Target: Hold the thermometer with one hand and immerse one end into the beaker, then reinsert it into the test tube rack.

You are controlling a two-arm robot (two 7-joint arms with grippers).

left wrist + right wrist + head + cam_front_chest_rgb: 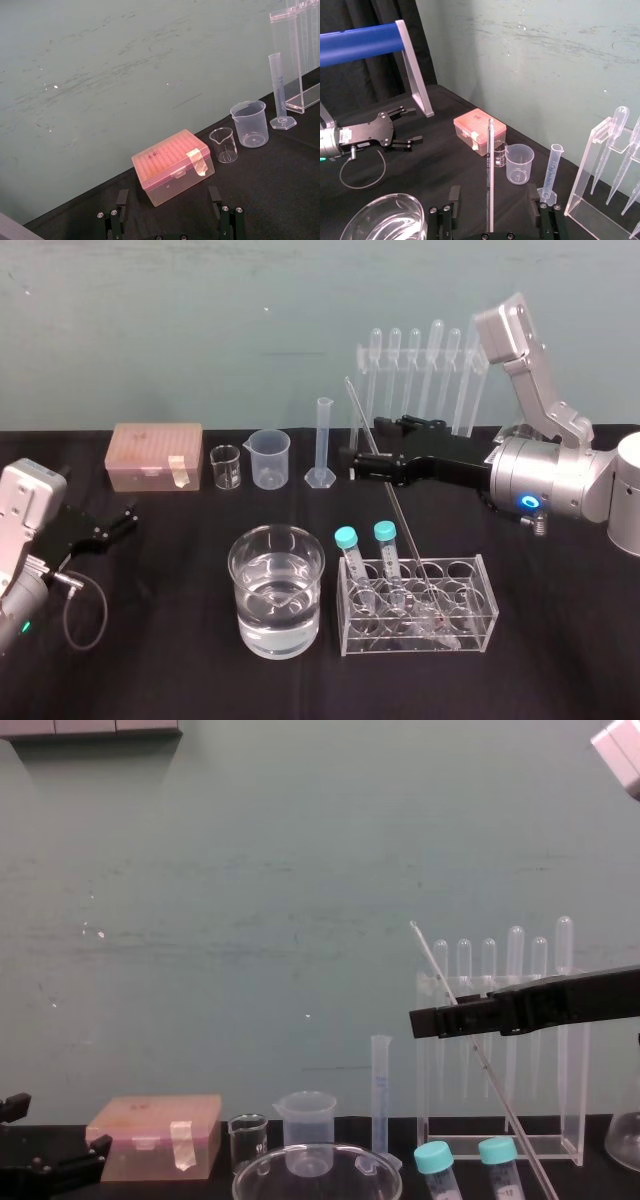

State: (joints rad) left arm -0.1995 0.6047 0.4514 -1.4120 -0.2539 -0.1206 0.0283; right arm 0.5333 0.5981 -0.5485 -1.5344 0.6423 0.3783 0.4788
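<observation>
A: While thermometer (pixel 398 520) is unclamped, what's head cam show?
B: Right gripper (pixel 365 446) wide open, holding nothing, straddling it. It leans, foot in test tube rack (pixel 470 635) below the tool. Beaker (pixel 276 640) lower, past the tips. Left gripper (pixel 112 523) parked open, well apart.
A: Rt wrist cam?
B: Centred btwn fingers (pixel 542 217), touching neither. Close gently, then lift along its tilt.
A: Chest?
B: Tool crosses its upper part; expect swing, go slow.

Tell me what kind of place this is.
Probably a chemistry lab bench set up for robot work: a black-covered table holds a wide glass beaker of clear liquid, a graduated cylinder and a row of pipettes.
</observation>
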